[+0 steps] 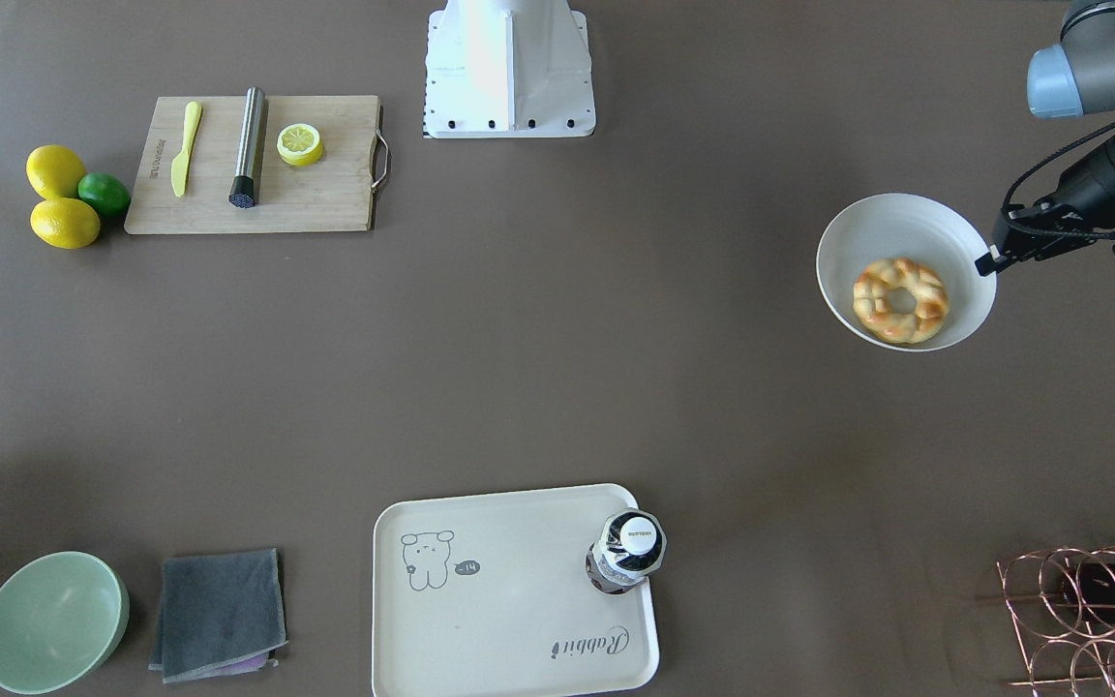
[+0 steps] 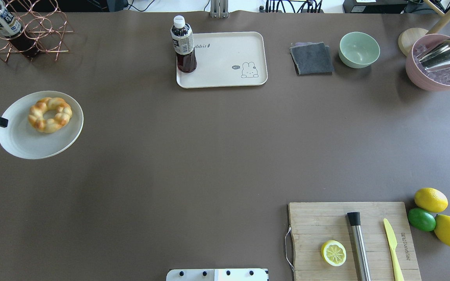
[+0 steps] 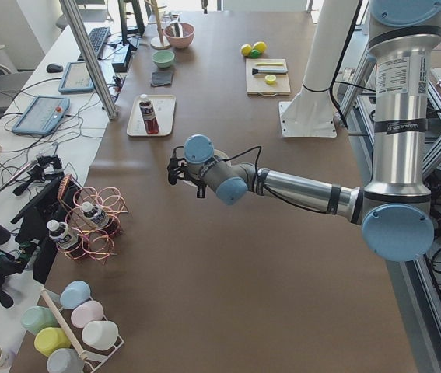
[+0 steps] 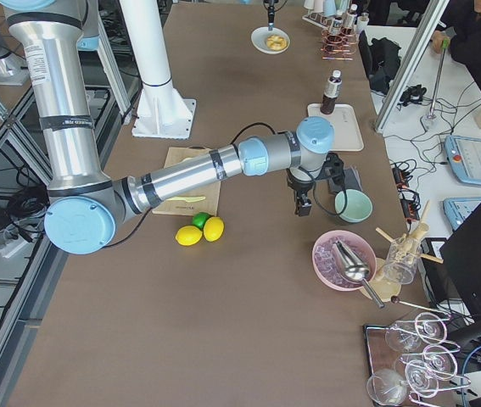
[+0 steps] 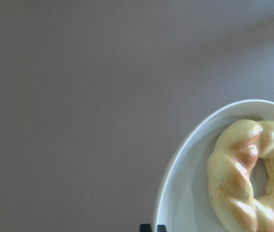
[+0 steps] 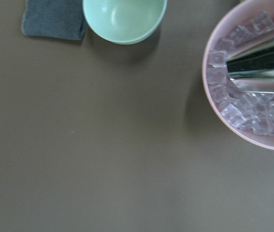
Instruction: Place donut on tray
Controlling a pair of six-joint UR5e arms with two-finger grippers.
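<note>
The golden-brown twisted donut (image 1: pixel 901 300) lies in a white round bowl (image 1: pixel 843 242) on the robot's left side of the table; it also shows in the overhead view (image 2: pixel 50 114) and the left wrist view (image 5: pixel 245 174). My left gripper (image 1: pixel 986 261) is closed on the bowl's rim, apart from the donut. The cream tray (image 1: pixel 509 610) with the bear drawing sits at the table's far edge (image 2: pixel 225 58), with a dark drink bottle (image 2: pixel 184 45) standing on one corner. My right gripper (image 4: pixel 304 203) shows in the exterior right view, open and empty.
A wooden cutting board (image 2: pixel 315 218) holds a lemon half (image 2: pixel 333 253), a yellow knife and a metal rod. Lemons and a lime (image 2: pixel 421 219) lie beside it. A green bowl (image 2: pixel 359 50), grey cloth (image 2: pixel 311 58), pink ice bowl (image 2: pixel 428 78) and copper wire rack (image 2: pixel 33 35) line the far edge.
</note>
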